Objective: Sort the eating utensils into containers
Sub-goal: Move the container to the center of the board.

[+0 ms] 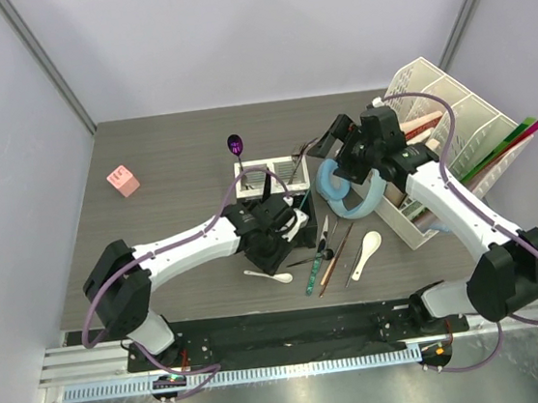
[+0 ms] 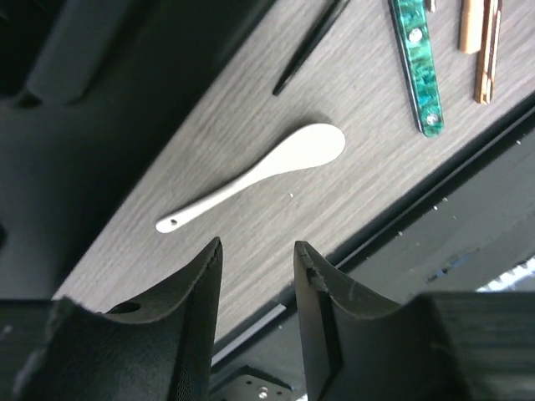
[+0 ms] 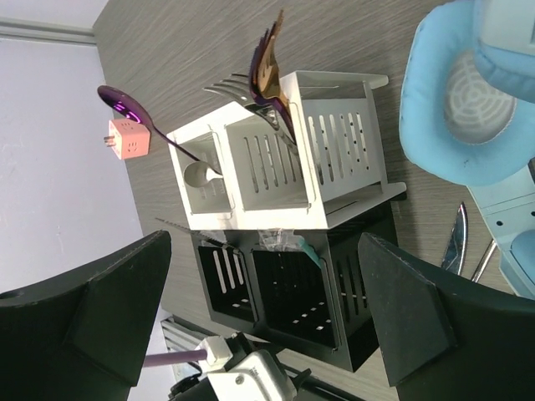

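The containers are a caddy (image 1: 268, 175) with white compartments (image 3: 334, 142) at the back and black ones (image 3: 217, 280) in front. A purple spoon (image 3: 125, 104) and a silver spoon (image 3: 201, 175) stand in one white compartment, and copper and purple forks (image 3: 267, 58) in the one beside it. My left gripper (image 2: 257, 251) hangs open and empty just short of a white soup spoon (image 2: 259, 175) lying on the table. A green-patterned piece (image 2: 420, 67) and chopsticks (image 2: 481, 42) lie to its right. My right gripper (image 3: 266, 236) is wide open to the right of the caddy and holds nothing.
Light blue headphones (image 1: 351, 195) lie right of the caddy, in front of a big white slotted rack (image 1: 451, 132). A pink block (image 1: 123, 181) sits at the far left. Another white soup spoon (image 1: 366, 253) lies at the front right, near the table's front edge (image 2: 401, 225).
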`<action>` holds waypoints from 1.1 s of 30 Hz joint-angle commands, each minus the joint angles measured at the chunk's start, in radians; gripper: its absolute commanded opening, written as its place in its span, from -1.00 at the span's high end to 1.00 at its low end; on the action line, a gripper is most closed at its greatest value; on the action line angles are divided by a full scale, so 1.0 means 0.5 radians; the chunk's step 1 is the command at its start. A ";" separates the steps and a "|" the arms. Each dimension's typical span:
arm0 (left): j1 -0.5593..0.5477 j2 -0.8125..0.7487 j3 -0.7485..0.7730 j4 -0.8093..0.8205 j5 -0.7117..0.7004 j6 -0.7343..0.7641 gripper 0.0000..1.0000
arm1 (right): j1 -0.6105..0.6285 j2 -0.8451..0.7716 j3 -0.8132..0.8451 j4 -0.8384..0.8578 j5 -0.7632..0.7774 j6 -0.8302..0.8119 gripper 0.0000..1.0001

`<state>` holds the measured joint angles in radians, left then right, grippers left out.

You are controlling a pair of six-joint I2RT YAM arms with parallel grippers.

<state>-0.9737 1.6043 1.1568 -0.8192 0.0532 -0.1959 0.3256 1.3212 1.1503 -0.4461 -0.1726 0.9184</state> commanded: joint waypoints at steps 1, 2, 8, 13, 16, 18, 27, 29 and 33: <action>-0.007 -0.027 -0.062 0.193 -0.094 0.036 0.20 | -0.007 0.039 0.022 0.061 -0.041 -0.002 -0.99; -0.004 -0.018 -0.068 0.230 -0.091 0.015 0.19 | -0.010 0.039 0.010 0.058 -0.044 0.004 -0.99; -0.004 -0.012 -0.092 0.353 -0.330 -0.105 0.16 | -0.004 0.103 -0.036 0.061 -0.170 0.025 -1.00; 0.008 0.019 -0.123 0.405 -0.484 -0.215 0.16 | 0.005 0.140 -0.128 0.073 -0.262 0.013 -0.99; 0.030 0.065 -0.123 0.420 -0.493 -0.231 0.17 | 0.033 0.201 -0.168 0.104 -0.296 0.028 -0.99; 0.054 0.083 -0.123 0.451 -0.472 -0.231 0.18 | 0.064 0.241 -0.184 0.174 -0.342 0.032 -0.99; 0.082 0.145 -0.046 0.448 -0.447 -0.231 0.18 | 0.196 0.576 -0.052 0.288 -0.357 0.022 -0.99; 0.088 0.132 -0.065 0.454 -0.441 -0.246 0.18 | 0.202 0.652 0.000 0.303 -0.366 0.004 -0.99; 0.085 0.120 -0.092 0.470 -0.373 -0.298 0.19 | 0.214 0.802 0.153 0.309 -0.409 -0.036 -0.99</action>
<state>-0.9474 1.6562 1.1168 -0.6250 -0.1528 -0.3130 0.4263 1.6695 1.1229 -0.3618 -0.3664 0.9157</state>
